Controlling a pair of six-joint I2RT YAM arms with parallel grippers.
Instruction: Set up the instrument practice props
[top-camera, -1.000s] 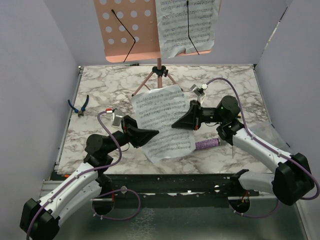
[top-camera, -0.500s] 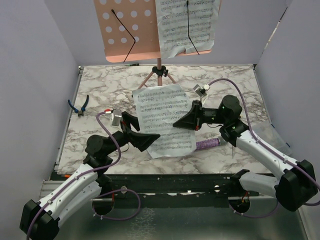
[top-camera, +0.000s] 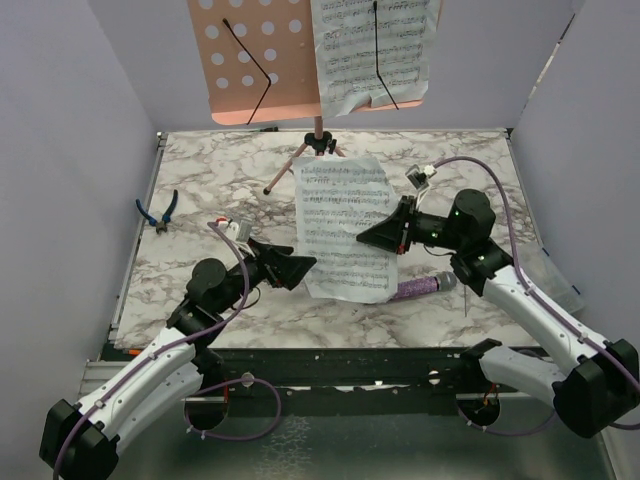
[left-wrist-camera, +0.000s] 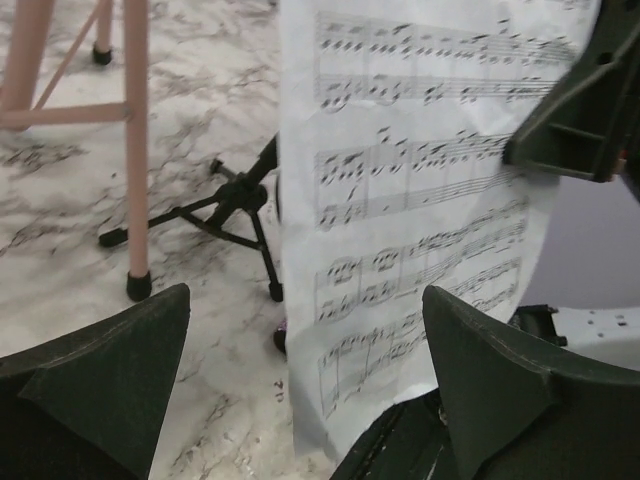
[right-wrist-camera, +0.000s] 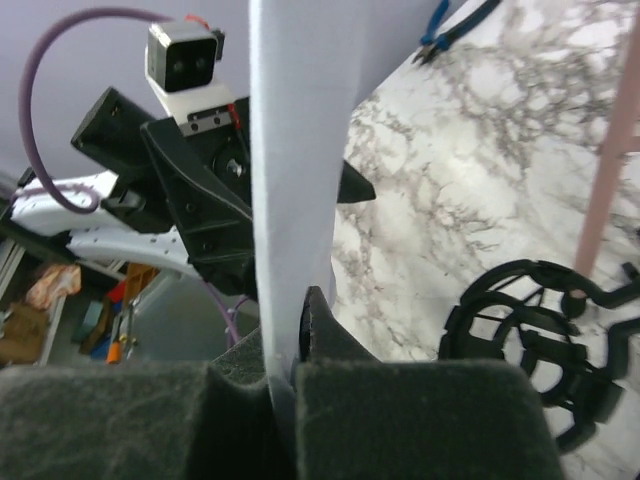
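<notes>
The right hand (top-camera: 368, 237) is clamped shut on the right edge of a sheet-music page (top-camera: 345, 225), holding it upright at centre frame above the marble tabletop (top-camera: 200, 180). The right wrist view shows that grip clearly, with the paper pinched between the two pads (right-wrist-camera: 420, 410). The left hand (top-camera: 290, 262) sits at lower left of the page, fingers spread wide and holding nothing, and in its own view the page hangs ahead of them. At the top of the frame, the pink music stand (top-camera: 235, 105) already carries one page (top-camera: 375, 50) on its right half. The left half is bare behind its wire clip (top-camera: 270, 75), so that looks like the slot to aim for. The paper is floppy and held by one edge only, so the lift wants to be slow with the sheet kept vertical. It should come in from the side, slip behind the wire and settle its bottom edge on the ledge before the right hand lets go. The route should stay clear of the stand's legs and of the black tripod shock-mount (left-wrist-camera: 240, 205) standing just behind the page. The purple microphone (top-camera: 420, 288) lies under the right arm, so nothing should dip there. The left hand could steady the free edge if it curls.
</notes>
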